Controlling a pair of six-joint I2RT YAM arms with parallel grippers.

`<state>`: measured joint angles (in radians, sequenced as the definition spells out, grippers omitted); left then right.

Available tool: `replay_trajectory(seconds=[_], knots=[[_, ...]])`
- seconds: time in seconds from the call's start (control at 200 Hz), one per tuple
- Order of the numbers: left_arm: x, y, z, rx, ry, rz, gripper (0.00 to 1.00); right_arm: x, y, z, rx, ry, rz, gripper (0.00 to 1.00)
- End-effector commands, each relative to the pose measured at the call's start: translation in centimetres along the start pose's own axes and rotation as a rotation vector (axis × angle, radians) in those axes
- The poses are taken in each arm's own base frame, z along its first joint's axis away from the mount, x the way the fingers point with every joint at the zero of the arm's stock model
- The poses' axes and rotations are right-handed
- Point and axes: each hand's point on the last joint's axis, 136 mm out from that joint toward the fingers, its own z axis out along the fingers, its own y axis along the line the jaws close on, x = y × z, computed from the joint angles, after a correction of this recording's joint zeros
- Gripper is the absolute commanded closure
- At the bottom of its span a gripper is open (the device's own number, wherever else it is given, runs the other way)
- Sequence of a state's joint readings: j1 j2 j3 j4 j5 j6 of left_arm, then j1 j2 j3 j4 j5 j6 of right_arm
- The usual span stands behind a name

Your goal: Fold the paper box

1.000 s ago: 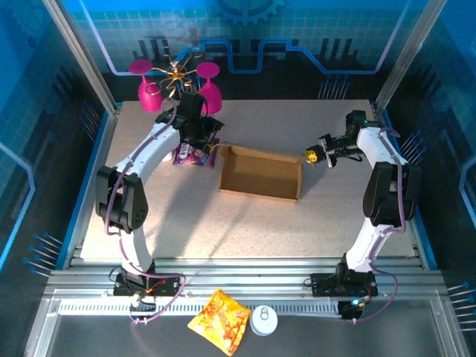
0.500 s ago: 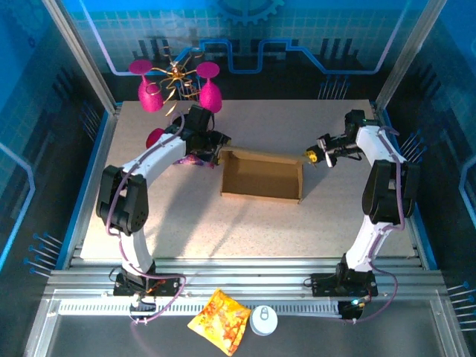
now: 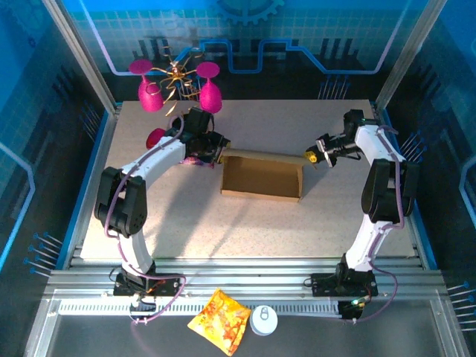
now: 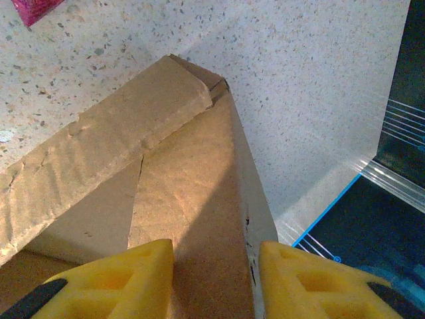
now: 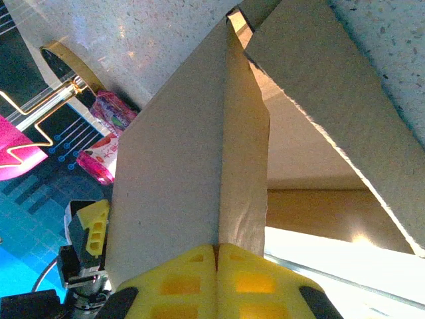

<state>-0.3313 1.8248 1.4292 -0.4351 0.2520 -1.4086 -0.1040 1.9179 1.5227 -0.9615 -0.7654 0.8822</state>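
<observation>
A pale, speckled stone-look table (image 3: 171,216) sits inside a blue-lit, metal-framed booth (image 3: 80,63). At its middle lies the paper box (image 3: 260,180), a shallow tray of rough brown corrugated cardboard. The left gripper (image 3: 217,149) straddles the box's far-left corner wall with its yellow foam fingers (image 4: 113,279) apart; I cannot tell whether they press it. The right gripper (image 3: 310,156) pinches the far-right flap tight.

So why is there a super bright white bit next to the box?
Right wrist view: glare; a strip under the paper box wall, bottom right, is washed out white. Left wrist view: no glare, just a warm patch on the cardboard, darker toward the bottom.
</observation>
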Motion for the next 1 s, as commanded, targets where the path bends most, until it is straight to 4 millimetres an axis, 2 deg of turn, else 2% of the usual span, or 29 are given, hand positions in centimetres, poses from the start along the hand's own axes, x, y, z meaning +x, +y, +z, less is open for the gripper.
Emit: replay_trajectory(seconds=[0.0,0.16,0.27,0.375,0.51,0.58,0.65,0.8,0.896,0.996], knots=[[1.2,-0.4,-0.8,0.021,0.03,0.028,0.62,0.3,0.0,0.5,0.025,0.02,-0.032,1.0],[0.4,2.9,-0.8,-0.046,-0.01,0.106,0.58,0.1,-0.7,0.8,0.075,-0.002,-0.127,1.0],[-0.6,4.4,-1.9,-0.101,-0.078,0.224,0.48,0.4,-1.1,1.3,0.122,-0.015,-0.215,1.0],[-1.4,4.5,-3.9,-0.105,-0.158,0.342,0.39,0.6,-1.6,1.8,0.15,-0.02,-0.266,1.0],[0.1,3.3,-5.1,0.011,-0.122,0.404,0.36,0.6,-1.9,2.2,0.156,-0.029,-0.286,1.0],[1.3,3.0,-4.8,0.046,-0.061,0.419,0.34,0.6,-1.9,2.4,0.162,-0.027,-0.298,1.0],[2.2,3.8,-4.3,0.027,-0.007,0.419,0.35,0.7,-1.8,2.5,0.17,-0.025,-0.306,1.0],[2.6,8.0,-3.1,-0.131,0.044,0.409,0.41,0.6,-1.7,2.6,0.182,-0.03,-0.317,1.0],[2.7,9.8,-2.4,-0.185,0.05,0.442,0.42,0.6,-1.7,2.7,0.186,-0.03,-0.321,1.0],[3.3,11.5,-0.8,-0.242,0.093,0.477,0.42,0.4,-1.8,2.8,0.194,-0.031,-0.331,1.0]])
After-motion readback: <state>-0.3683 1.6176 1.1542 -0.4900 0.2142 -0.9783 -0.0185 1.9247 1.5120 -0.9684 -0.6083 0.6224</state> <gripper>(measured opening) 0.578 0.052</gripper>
